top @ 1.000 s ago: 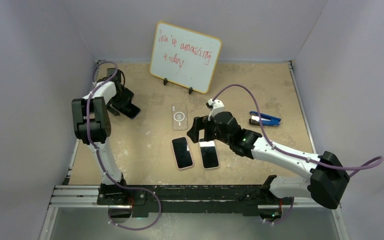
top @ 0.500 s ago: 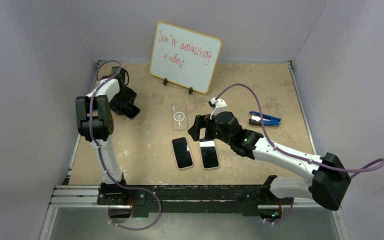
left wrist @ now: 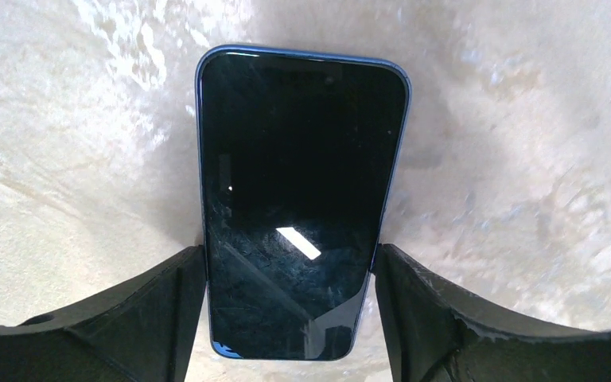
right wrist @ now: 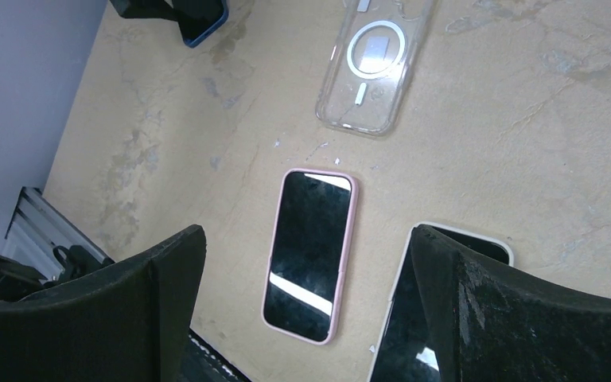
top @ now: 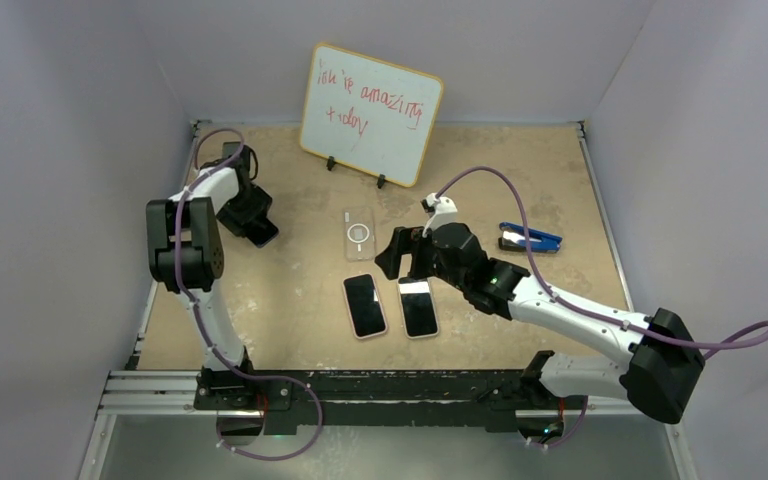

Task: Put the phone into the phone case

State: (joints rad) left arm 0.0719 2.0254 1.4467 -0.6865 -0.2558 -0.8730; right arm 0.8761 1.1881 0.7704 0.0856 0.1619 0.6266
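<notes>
A clear phone case (top: 358,233) with a white ring lies flat mid-table; it also shows in the right wrist view (right wrist: 375,68). My left gripper (top: 253,225) is at the far left, shut on a blue phone (left wrist: 298,199) that it grips by its long edges, screen up, close to the table. My right gripper (top: 398,256) is open and empty, hovering just right of the case and above a pink-cased phone (right wrist: 309,253) and a white-cased phone (right wrist: 461,243). Both lie screen up near the front.
A small whiteboard (top: 370,100) with red writing stands at the back. A blue tool (top: 530,239) lies at the right. Grey walls close in the table on the left, back and right.
My left gripper has shifted slightly toward the near side with the blue phone in it. My right gripper has drifted a little up and to the right, still open.
</notes>
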